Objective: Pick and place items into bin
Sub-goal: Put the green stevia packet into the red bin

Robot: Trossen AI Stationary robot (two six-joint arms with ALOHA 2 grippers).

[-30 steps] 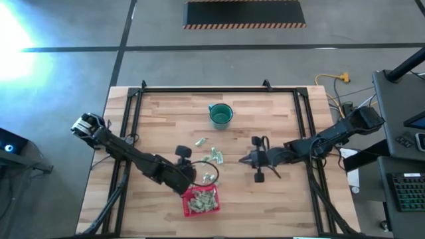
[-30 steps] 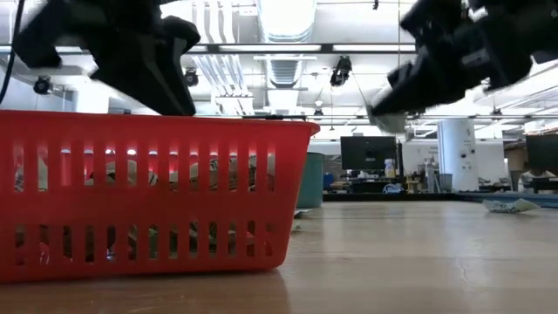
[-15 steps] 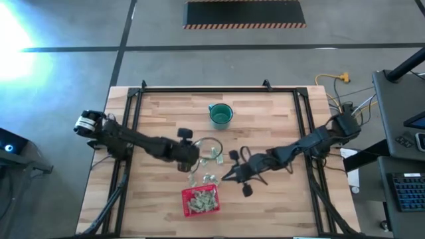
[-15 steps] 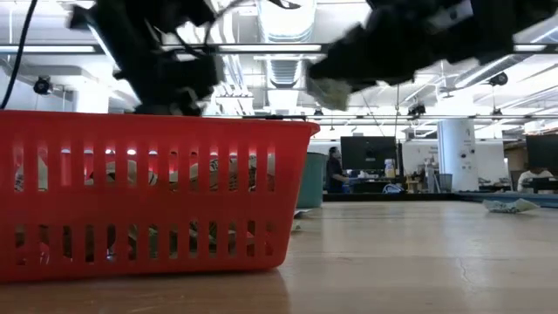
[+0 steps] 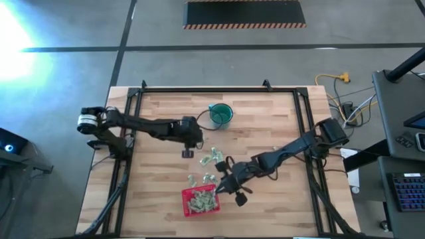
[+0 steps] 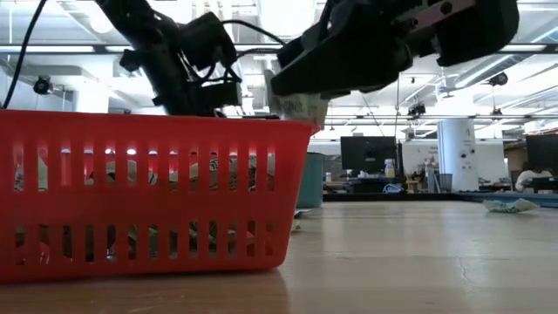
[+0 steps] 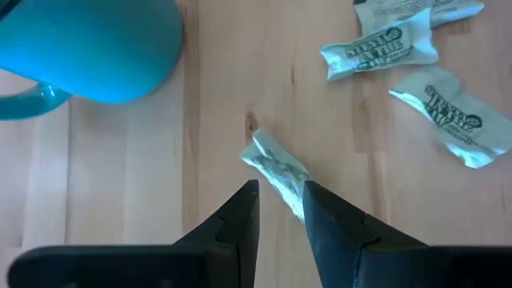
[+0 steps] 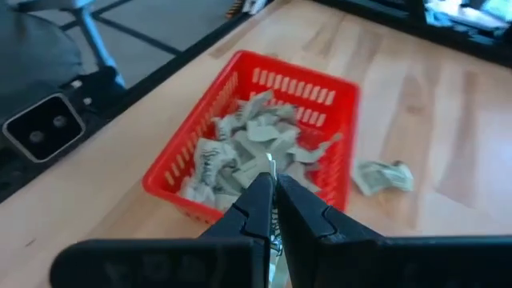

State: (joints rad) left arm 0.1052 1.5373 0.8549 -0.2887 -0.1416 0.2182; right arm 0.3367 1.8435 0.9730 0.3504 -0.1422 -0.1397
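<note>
The red bin [image 5: 201, 201] sits near the table's near edge, holding several pale packets [image 8: 256, 148]. My right gripper [image 5: 222, 184] is shut on a packet [image 6: 301, 105] and hovers over the bin's right rim [image 6: 296, 126]. My left gripper [image 5: 199, 138] is open, low over the table beside the teal cup [image 5: 221, 114]. One loose packet [image 7: 276, 168] lies flat on the wood, its near end between the left fingertips [image 7: 246, 200]; whether they touch it I cannot tell. More loose packets [image 5: 212, 157] lie between the cup and the bin. My right gripper pinches a packet by a thin edge [image 8: 272, 166] between its two shut fingers, which slant down from the table's right side. The packet is lifted clear and hangs below the fingertips [image 6: 301, 105], above the bin's right wall.
The teal cup [image 7: 88, 36] stands just beyond the left gripper. Three packets [image 7: 380, 52] [image 7: 448, 116] lie to its side. Loose packets lie on the wood beyond the bin's far wall. Black frame rails [image 5: 302, 126] run along the table's sides.
My right gripper has carried its packet leftward and toward the near edge, from mid-table to the bin's right rim. My left gripper has left the bin and swung toward the far edge, coming down by the teal cup over a loose packet.
</note>
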